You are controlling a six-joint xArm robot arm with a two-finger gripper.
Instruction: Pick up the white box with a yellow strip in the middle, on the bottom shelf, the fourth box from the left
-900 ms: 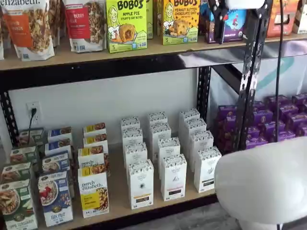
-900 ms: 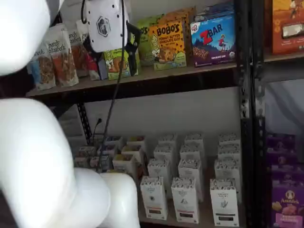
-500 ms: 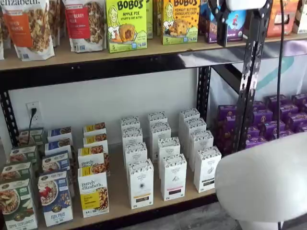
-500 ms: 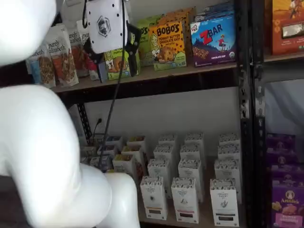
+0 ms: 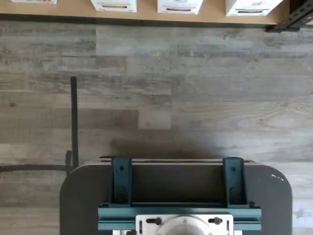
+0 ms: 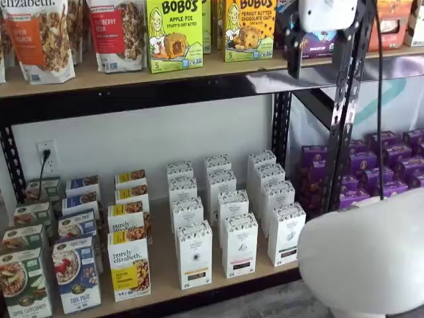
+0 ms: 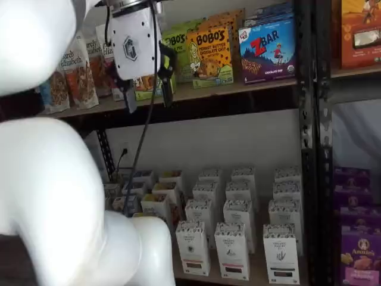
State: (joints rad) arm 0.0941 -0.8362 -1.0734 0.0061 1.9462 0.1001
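- Lowered a little since the earlier frame, the claw (image 7: 146,98) hangs at about 11 o'clock in a shelf view, fingers spread wide and empty, likely readying to descend.
- At 6 o'clock in a shelf view, the white box (image 6: 194,254) fronts its row on the bottom shelf (image 6: 218,281), handy to grasp.
- Wrist view: floor, shelf edge.

The wrist view looks straight down at the grey plank floor (image 5: 156,98), catching only the front edge of the bottom shelf (image 5: 73,9) and the feet of a few boxes. Both shelf views face the rack from the front, one square-on and slightly above (image 6: 165,265), the other from a slant and nearer. They share the rows of white cartons (image 7: 232,250) and the shelf above.
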